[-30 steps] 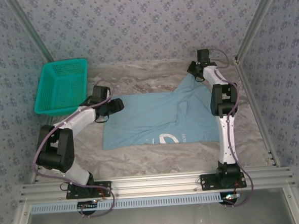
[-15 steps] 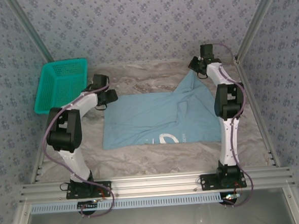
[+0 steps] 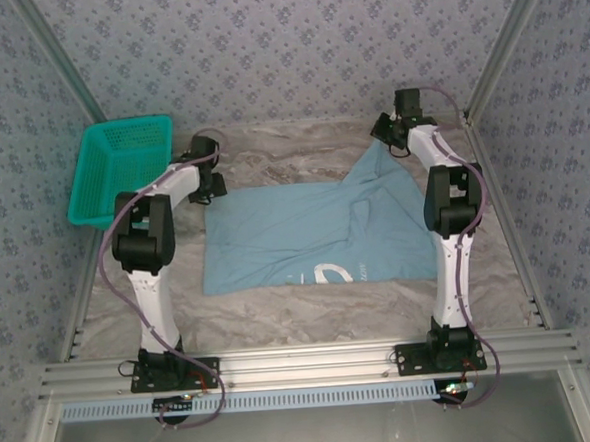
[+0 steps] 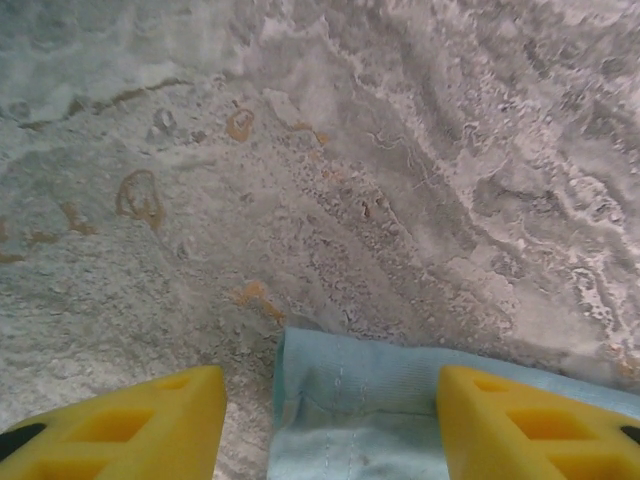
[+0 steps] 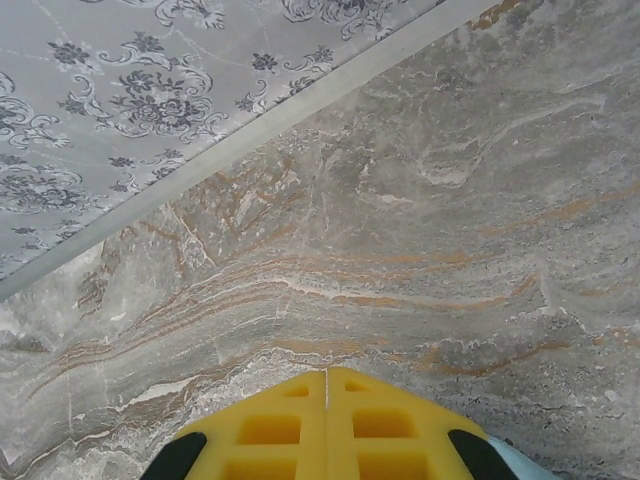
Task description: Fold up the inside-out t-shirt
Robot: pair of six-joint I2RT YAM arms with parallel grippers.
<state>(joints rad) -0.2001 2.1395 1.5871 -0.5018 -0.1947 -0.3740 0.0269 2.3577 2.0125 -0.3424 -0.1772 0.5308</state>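
The inside-out t-shirt (image 3: 296, 231) lies flat on the marble table, light blue, with a white curved print (image 3: 333, 272) near its front hem. Its far right part is drawn up into a peak that runs to my right gripper (image 3: 387, 141). In the right wrist view that gripper (image 5: 326, 405) has its yellow fingers pressed together, and a sliver of blue cloth (image 5: 512, 460) shows beside them. My left gripper (image 3: 212, 186) hovers at the shirt's far left corner. In the left wrist view it (image 4: 330, 420) stands open, and the hemmed shirt corner (image 4: 370, 400) lies between the two fingers.
A teal mesh basket (image 3: 122, 171) stands at the back left, close to the left arm. Patterned walls and metal frame posts (image 3: 495, 58) enclose the table. Bare marble (image 3: 291, 151) stretches behind the shirt and also in front of it.
The left arm has straightened up and its gripper has slid back and left to the shirt's far left corner. The right gripper moved slightly farther back with the cloth.
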